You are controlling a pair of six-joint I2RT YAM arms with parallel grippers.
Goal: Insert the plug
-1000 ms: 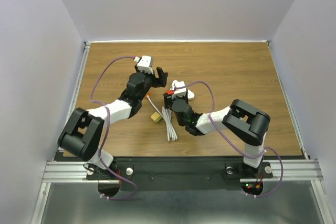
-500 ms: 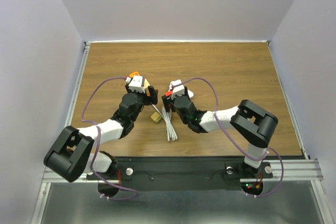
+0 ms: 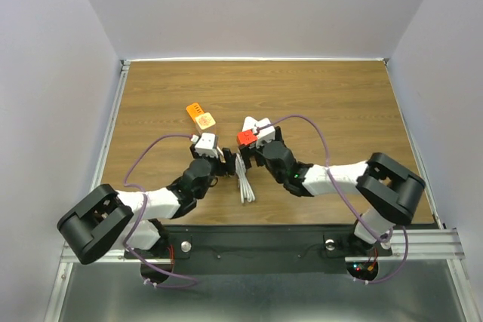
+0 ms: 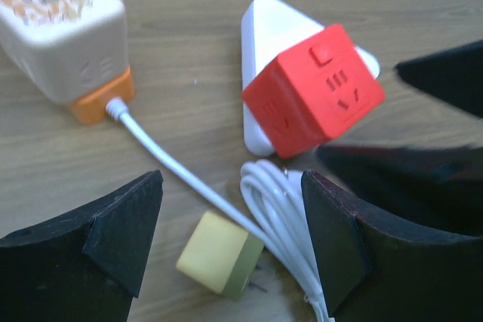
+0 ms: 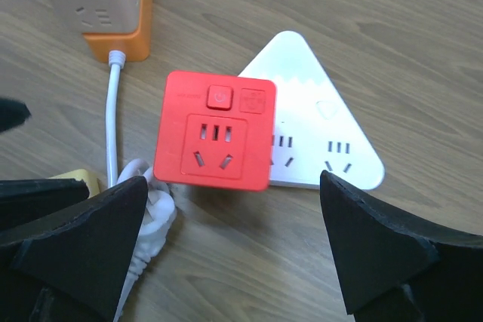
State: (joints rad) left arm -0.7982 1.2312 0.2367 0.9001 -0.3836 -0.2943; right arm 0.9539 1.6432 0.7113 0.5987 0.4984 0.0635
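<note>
Plug sits under the spread, low-reaching left pincer.

place: robot lab cell | cues: white enclosure walls, wood table, aluminium rail

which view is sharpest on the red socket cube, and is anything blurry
Right wrist view: the red socket cube is crisp, slots readable. Left wrist view: softer overall, the white-and-orange box at top left smeared. Top view: evenly lit, no glare, but the cube is tiny.
</note>
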